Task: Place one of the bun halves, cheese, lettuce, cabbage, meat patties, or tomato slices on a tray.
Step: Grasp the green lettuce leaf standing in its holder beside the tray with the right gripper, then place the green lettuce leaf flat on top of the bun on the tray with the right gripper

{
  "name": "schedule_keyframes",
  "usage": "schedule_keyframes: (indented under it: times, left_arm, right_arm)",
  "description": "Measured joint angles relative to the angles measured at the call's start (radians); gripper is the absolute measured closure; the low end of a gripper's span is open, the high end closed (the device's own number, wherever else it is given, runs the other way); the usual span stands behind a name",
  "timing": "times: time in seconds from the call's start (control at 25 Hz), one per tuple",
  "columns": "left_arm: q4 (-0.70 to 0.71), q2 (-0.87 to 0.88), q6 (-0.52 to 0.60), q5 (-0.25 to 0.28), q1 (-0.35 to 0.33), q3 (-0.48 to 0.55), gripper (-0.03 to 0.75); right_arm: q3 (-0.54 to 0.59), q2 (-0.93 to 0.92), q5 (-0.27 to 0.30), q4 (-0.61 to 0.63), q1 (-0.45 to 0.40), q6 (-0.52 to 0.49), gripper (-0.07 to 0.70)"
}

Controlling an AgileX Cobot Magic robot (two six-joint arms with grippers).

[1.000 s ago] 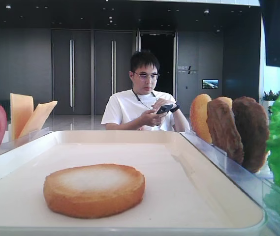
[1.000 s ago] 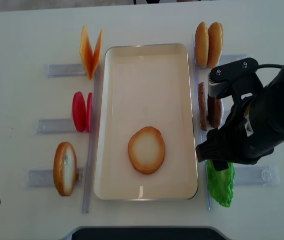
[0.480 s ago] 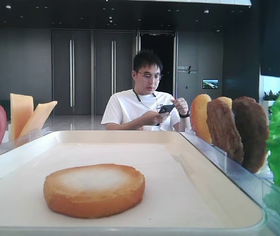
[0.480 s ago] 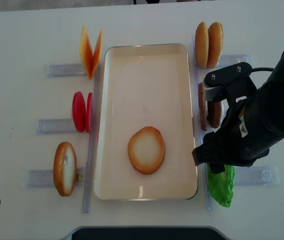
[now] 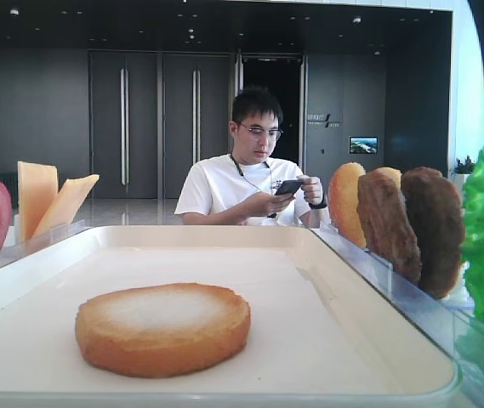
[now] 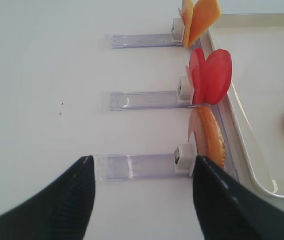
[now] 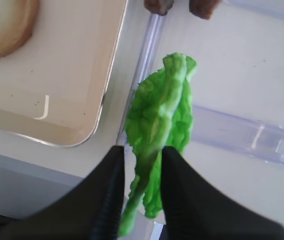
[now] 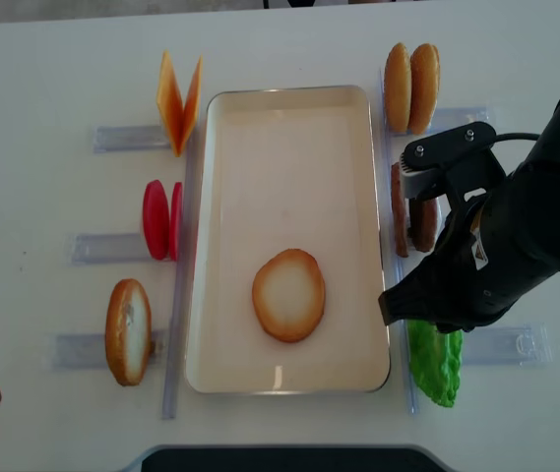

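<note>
Overhead shows right gripper [image 7: 138,160] above lettuce; wrist view shows jaws narrowed onto lettuce [image 7: 161,115]. Left gripper [image 6: 142,172] wide, holding nothing.

— How does the light sit across the views?

— The overhead view is bright and even; the white table [image 8: 53,88] nearly washes out, with soft shadows under the right arm [image 8: 516,246]. The low view looks into a dim hall, with daylight glaring at its right edge.

— And sharpness?

— The right wrist view blurs the near fingers [image 7: 107,200]; the left wrist's fingers [image 6: 72,200] are dark and soft too.
</note>
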Motion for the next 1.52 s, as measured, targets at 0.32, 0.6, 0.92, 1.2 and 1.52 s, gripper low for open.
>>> schedule_keyframes:
  times: [0.32, 0.6, 0.92, 1.2, 1.52]
  left_arm:
    - [0.000, 0.000, 0.000, 0.000, 0.000, 0.000, 0.244]
    - [0.000, 0.000, 0.000, 0.000, 0.000, 0.000, 0.244]
    - [0.000, 0.000, 0.000, 0.000, 0.000, 0.000, 0.244]
    - [0.000, 0.000, 0.000, 0.000, 0.000, 0.000, 0.244]
    - [-0.001, 0.000, 0.000, 0.000, 0.000, 0.000, 0.244]
  right_arm:
    - [0.000, 0.000, 0.000, -0.032, 0.000, 0.000, 0.596]
    - [-0.006, 0.000, 0.000, 0.018, 0.000, -0.008, 0.596]
    - [-0.105, 0.001, 0.088, 0.046, 0.000, -0.042, 0.596]
    - [-0.200, 0.002, 0.125, 0.077, 0.000, -0.068, 0.596]
    - [-0.219, 0.002, 0.126, 0.094, 0.000, -0.094, 0.596]
